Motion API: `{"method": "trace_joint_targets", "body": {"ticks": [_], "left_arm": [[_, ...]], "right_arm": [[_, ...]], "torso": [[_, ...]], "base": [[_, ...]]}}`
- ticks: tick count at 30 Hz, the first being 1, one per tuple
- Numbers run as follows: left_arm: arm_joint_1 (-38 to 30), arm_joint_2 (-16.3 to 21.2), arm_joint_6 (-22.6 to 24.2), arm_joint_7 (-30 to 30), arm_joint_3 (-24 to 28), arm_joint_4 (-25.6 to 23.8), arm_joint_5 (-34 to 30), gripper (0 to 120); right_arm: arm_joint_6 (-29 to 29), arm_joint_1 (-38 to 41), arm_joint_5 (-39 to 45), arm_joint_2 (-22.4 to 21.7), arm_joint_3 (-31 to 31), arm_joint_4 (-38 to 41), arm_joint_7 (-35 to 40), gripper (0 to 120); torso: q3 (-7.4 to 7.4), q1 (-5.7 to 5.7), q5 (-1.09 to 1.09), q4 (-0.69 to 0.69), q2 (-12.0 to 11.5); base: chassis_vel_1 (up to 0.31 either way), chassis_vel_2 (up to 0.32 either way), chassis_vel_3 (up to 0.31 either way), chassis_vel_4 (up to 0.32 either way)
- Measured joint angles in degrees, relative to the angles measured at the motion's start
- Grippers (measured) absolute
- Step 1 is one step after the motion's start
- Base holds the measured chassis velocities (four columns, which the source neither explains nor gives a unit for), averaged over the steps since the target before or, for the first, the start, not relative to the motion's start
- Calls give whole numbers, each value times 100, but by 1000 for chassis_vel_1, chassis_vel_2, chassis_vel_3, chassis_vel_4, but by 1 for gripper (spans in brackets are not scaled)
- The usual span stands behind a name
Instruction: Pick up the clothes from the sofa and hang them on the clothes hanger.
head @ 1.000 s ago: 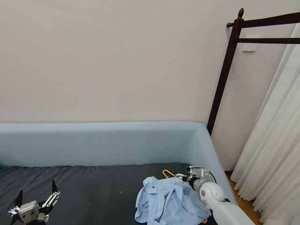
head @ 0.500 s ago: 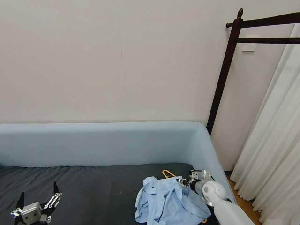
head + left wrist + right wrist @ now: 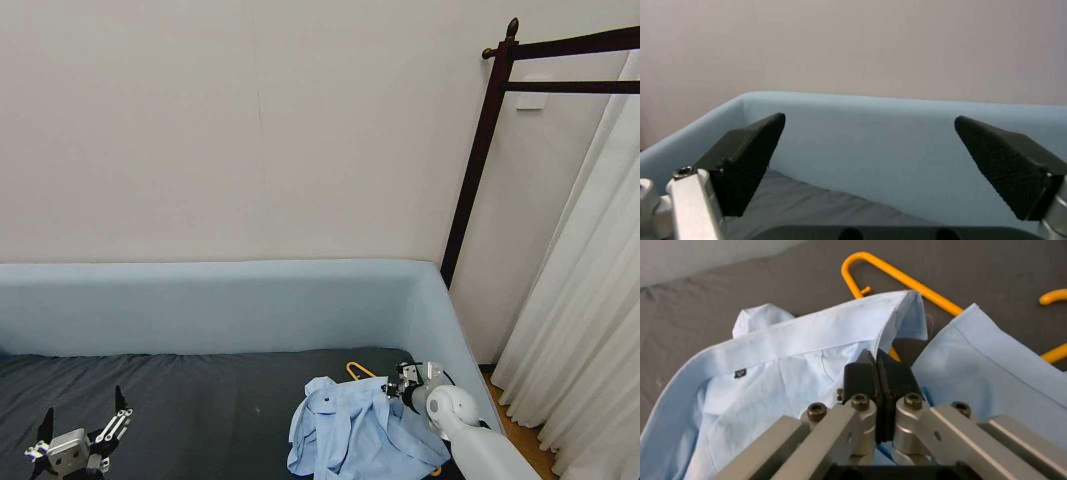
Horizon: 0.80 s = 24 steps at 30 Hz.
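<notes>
**Right gripper closed at the shirt's collar, at the right end of the sofa**

The right gripper (image 3: pixel 877 365) has its fingers pressed together at the collar opening of the light-blue shirt (image 3: pixel 780 382), which lies crumpled on the dark seat of the sofa (image 3: pixel 220 300) with an orange hanger (image 3: pixel 907 286) threaded under it. Whether cloth or hanger sits between the tips cannot be told. A sound grasp would likely take the hanger's neck along with the collar, then rise straight up so the shirt does not slide off before it swings toward the dark wooden rack (image 3: pixel 480 150) beyond the armrest. The left gripper (image 3: pixel 80 415) hangs spread wide, low over the seat at the left.
</notes>
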Motion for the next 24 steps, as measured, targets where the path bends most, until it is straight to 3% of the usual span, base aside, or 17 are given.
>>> {"method": "trace_joint_targets", "body": {"ticks": [6,10,11,13,15,16,18,20,21,22,24], "left_arm": [[-50,17,-9,-2,34,41,-25,100],[-109,59,-36,-6,59,121,-80,100],[-109,59,-36,-6,59,121,-80,100],[-158,104,-78,16,103,194,-180,100],[-232,210,-219,288,275,316,-741,100],[-232,210,-219,288,275,316,-741,100],[-323,379,-456,870,503,547,-1518,100],[-492,554,-881,1854,645,941,-2081,100],[-606,648,-1104,2351,707,1192,-2284,100],[-606,648,-1104,2351,707,1192,-2284,100],[-831,852,-1397,3377,888,1719,-2657,100]], "right_arm": [[244,-65,-438,-87,-133,89,-40,0],[1704,-307,-1767,-333,-391,376,-142,0],[1704,-307,-1767,-333,-391,376,-142,0],[2761,-404,-2196,-504,-499,635,-371,0],[3872,-394,-2457,-660,-620,868,-565,0],[3872,-394,-2457,-660,-620,868,-565,0],[4655,-286,-2692,-746,-697,1052,-637,0],[5259,-125,-2869,-779,-773,1184,-624,0],[5498,-39,-2928,-779,-803,1243,-603,0],[5498,-39,-2928,-779,-803,1243,-603,0],[5815,146,-2968,-770,-875,1371,-495,0]], "torso": [[0,0,0,0,0],[0,0,0,-1,0],[0,0,0,-1,0],[0,0,1,-1,0],[0,0,0,0,0],[0,0,0,0,0],[0,0,0,-1,0],[0,0,-1,0,0],[0,0,0,0,0],[0,0,0,0,0],[0,0,-2,0,0]], "base": [[0,0,0,0],[0,0,0,0],[0,0,0,0],[0,0,0,0],[0,0,0,0],[0,0,0,0],[0,0,0,0],[0,0,0,0],[0,0,0,0],[0,0,0,0],[0,0,0,0]]}}
